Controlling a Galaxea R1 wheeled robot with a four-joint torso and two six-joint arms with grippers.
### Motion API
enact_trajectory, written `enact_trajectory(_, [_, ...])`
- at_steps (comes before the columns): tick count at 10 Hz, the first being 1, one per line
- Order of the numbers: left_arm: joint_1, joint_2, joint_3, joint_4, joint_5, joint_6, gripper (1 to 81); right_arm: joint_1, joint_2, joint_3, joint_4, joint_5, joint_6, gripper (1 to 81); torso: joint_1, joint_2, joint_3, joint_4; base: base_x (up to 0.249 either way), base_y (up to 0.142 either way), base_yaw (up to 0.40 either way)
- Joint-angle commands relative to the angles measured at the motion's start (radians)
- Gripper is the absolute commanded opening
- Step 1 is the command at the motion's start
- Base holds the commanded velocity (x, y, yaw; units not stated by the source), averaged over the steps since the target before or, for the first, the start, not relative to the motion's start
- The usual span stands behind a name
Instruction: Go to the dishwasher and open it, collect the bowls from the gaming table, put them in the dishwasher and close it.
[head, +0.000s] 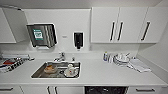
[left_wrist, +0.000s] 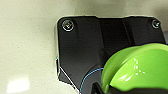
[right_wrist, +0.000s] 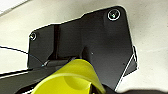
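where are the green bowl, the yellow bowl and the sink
green bowl (left_wrist: 140, 67): left wrist view, on its inner wall
yellow bowl (right_wrist: 75, 82): right wrist view, inside its rim
sink (head: 37, 72): head view, on its left wall

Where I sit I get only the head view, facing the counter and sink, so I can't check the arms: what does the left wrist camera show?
Observer: A green bowl, large and close to that camera.
Operator: And the right wrist camera?
Observer: A yellow bowl, also close up, in front of the robot's dark plate.
Operator: What lies behind them?
Observer: A pale surface in the left wrist view, and the same kind behind the plate in the right one. I cannot tell whether either bowl is gripped.
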Motion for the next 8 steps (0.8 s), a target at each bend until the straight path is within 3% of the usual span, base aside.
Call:
enact_trajectory(1, [-0.047, -0.023, -0.002, -0.002, 0.005, -0.002, 1.0, 0.041, -0.018, 0.01, -0.002, -0.09, 0.005, 1.0, 0.0, 0.0, 0.0, 0.0, 0.0, 0.0, 0.0])
enact_trajectory(4, [-0.041, -0.036, -0.002, -0.005, -0.038, -0.004, 1.0, 0.044, -0.052, 0.061, -0.002, -0.092, 0.006, 1.0, -0.001, 0.0, 0.0, 0.0, 0.0, 0.0, 0.0])
enact_trajectory(5, [-0.031, -0.053, -0.002, -0.005, -0.108, -0.01, 1.0, 0.044, -0.083, 0.114, -0.002, -0.092, 0.006, 1.0, -0.001, 0.0, 0.0, 0.0, 0.0, 0.0, 0.0])
enact_trajectory(8, [-0.027, -0.098, 0.004, -0.007, -0.206, -0.018, 1.0, 0.047, -0.126, 0.19, -0.002, -0.083, 0.006, 1.0, -0.001, 0.0, 0.0, 0.0, 0.0, 0.0, 0.0])
